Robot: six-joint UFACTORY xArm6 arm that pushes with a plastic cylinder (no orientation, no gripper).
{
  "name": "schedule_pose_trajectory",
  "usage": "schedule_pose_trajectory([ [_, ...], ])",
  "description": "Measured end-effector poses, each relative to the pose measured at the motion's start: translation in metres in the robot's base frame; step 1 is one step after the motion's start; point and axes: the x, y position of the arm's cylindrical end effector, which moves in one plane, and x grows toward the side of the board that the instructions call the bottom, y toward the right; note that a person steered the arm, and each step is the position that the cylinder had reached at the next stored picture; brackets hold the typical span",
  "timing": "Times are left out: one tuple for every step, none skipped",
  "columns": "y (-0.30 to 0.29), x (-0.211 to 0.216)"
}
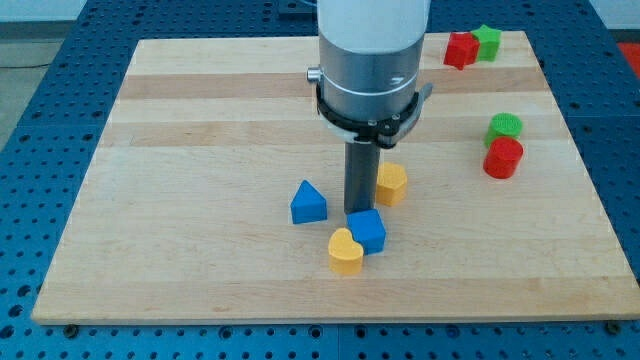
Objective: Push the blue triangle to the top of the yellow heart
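Observation:
The blue triangle sits on the wooden board left of centre, just below the view's middle. The yellow heart lies below and right of it, touching a blue cube-like block. My tip stands just right of the blue triangle, a small gap apart, right behind the blue cube. A second yellow block, rounded and hexagon-like, sits just right of the rod.
A red block and a green block sit together at the view's top right. A green cylinder and a red cylinder stand at the right. The arm's grey body hangs over the board's middle.

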Motion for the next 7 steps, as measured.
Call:
schedule_pose_trajectory([
  [0.0,0.014],
  [0.0,0.018],
  [0.009,0.015],
  [0.008,-0.003],
  [0.0,-0.026],
  [-0.02,-0.05],
  [-0.063,-0.081],
])
